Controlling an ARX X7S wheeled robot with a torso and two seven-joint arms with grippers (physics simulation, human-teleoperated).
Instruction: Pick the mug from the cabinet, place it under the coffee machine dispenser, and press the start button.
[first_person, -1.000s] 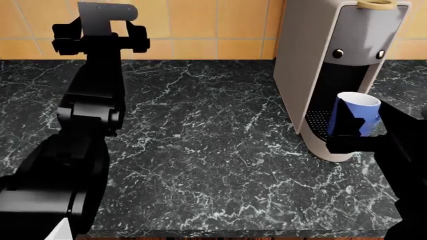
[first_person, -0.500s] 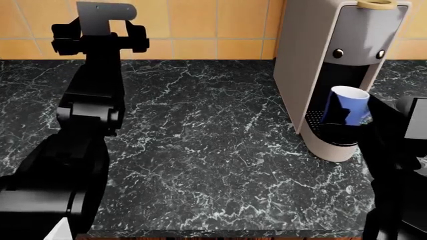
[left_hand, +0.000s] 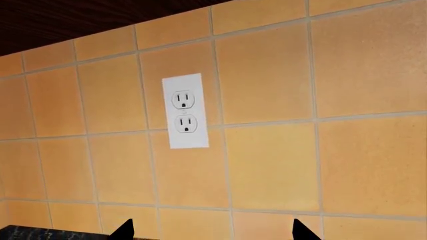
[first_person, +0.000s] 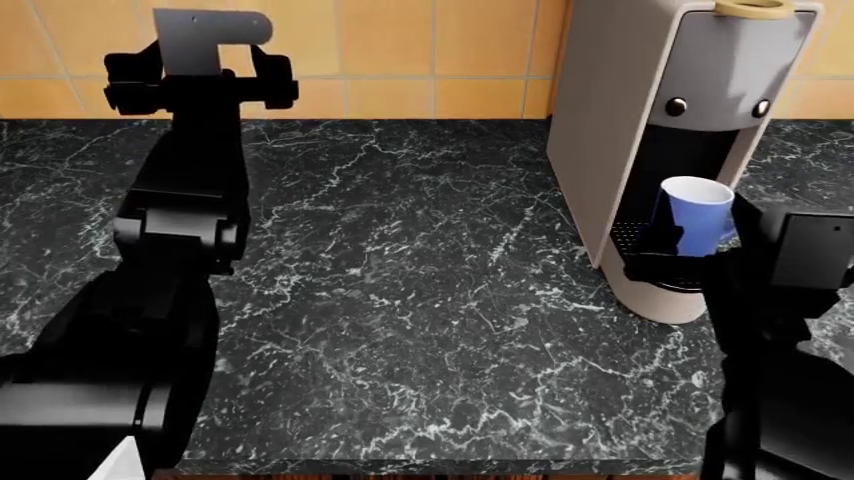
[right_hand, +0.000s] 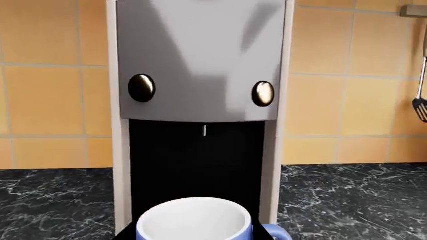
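Note:
The blue mug (first_person: 695, 214) with its white inside (right_hand: 193, 221) stands upright in the dark recess of the off-white coffee machine (first_person: 627, 90), over the black drip tray (first_person: 633, 236). The small dispenser nozzle (right_hand: 205, 130) is straight above the mug. Two round buttons (right_hand: 141, 88) (right_hand: 263, 93) sit on the machine's grey front. My right gripper (first_person: 691, 252) is shut on the mug, one black finger on each side of it. My left gripper (first_person: 200, 78) is raised far to the left, facing the tiled wall, and it is open with nothing between its fingertips (left_hand: 124, 230).
The black marble counter (first_person: 400, 280) spreads between the arms, with its front edge (first_person: 467, 466) near me. On the orange tiled wall there is a white outlet (left_hand: 183, 111). A hanging utensil (right_hand: 420, 95) shows to the right of the machine.
The mug has gone from in front of the tray back into the machine's recess, with my right gripper still on it. The right wrist now stands to the mug's right. The left arm is still.

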